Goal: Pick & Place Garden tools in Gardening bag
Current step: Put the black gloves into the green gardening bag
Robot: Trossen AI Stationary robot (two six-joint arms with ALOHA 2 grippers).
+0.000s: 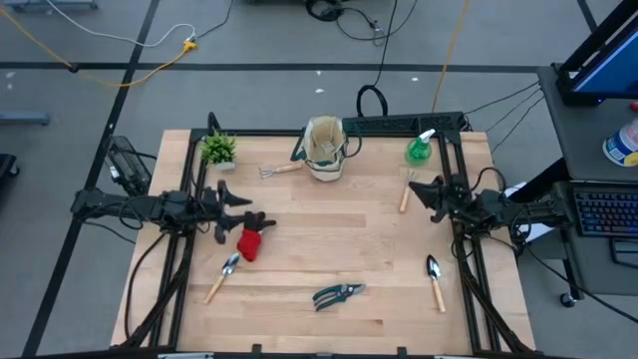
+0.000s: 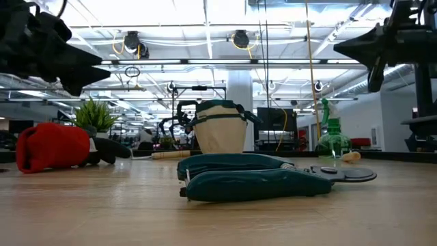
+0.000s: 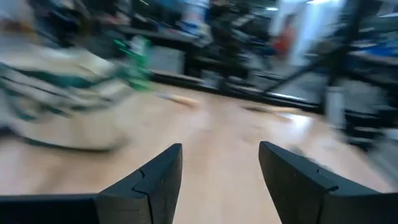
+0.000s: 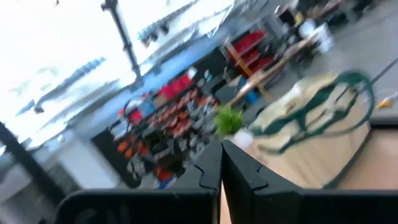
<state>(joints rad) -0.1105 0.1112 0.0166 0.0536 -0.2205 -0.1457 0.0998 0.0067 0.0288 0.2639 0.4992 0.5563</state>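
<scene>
- Your left gripper (image 1: 261,221) is hanging over the table, on the potted plant's (image 1: 218,150) side of the gardening bag (image 1: 325,149). Its fingers (image 3: 152,180) are standing apart with nothing between them.
- Your right gripper (image 1: 419,186) is hanging on the bag's other side, near the green spray bottle (image 1: 420,150). Its fingers (image 4: 208,171) are pressing together on nothing.
- The bag is standing upright at the table's (image 1: 339,249) far edge.
- A small rake (image 1: 279,171) is lying just beside the bag.
- The red glove (image 1: 249,243), two trowels (image 1: 221,276) (image 1: 435,281) and the shears (image 1: 337,295) are lying well away from the bag.
</scene>
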